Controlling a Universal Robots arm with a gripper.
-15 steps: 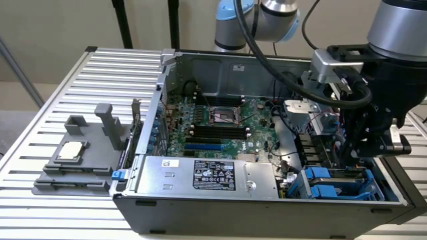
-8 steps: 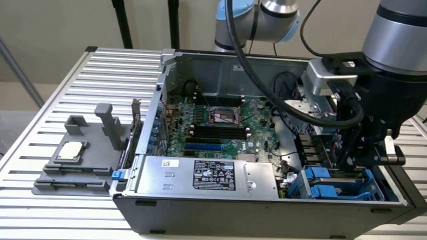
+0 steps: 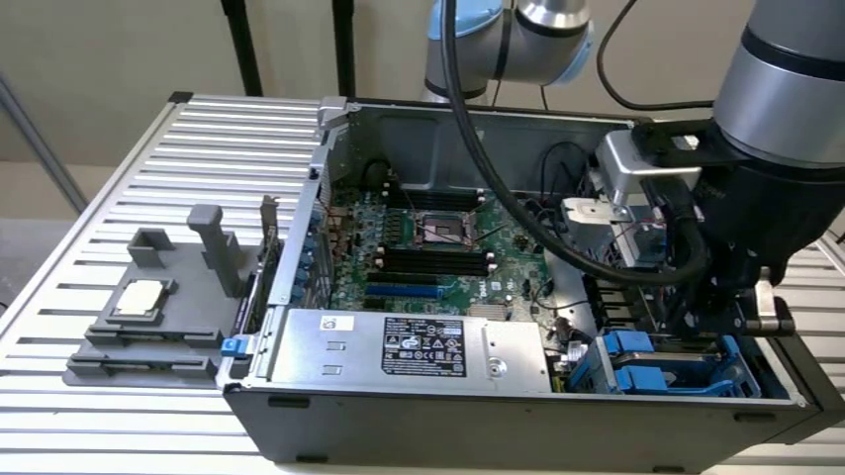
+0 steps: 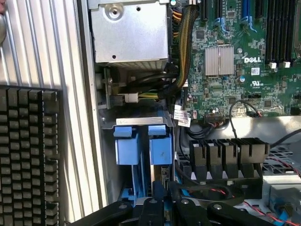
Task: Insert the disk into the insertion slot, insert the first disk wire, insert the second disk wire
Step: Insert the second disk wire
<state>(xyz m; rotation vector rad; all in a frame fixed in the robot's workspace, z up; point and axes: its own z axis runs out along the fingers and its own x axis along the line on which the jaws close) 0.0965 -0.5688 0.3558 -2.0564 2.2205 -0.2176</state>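
Observation:
The disk stands on edge in the insertion slot, low in the dark grey case, and its blue carrier tabs stick up from the bay. My gripper is directly over the disk's end. Its black fingers are drawn close together on a black disk wire, so it is shut on the wire. In the exterior view the gripper reaches down into the case's front corner on that view's right, just behind the blue carrier. A cable with a white plug lies loose beside the bay.
The silver power-supply box fills the case's front next to the bay. The motherboard lies behind it. Black cables hang from the arm across the case. A grey fixture stands on the slatted table. A black keyboard-like grid lies outside the case wall.

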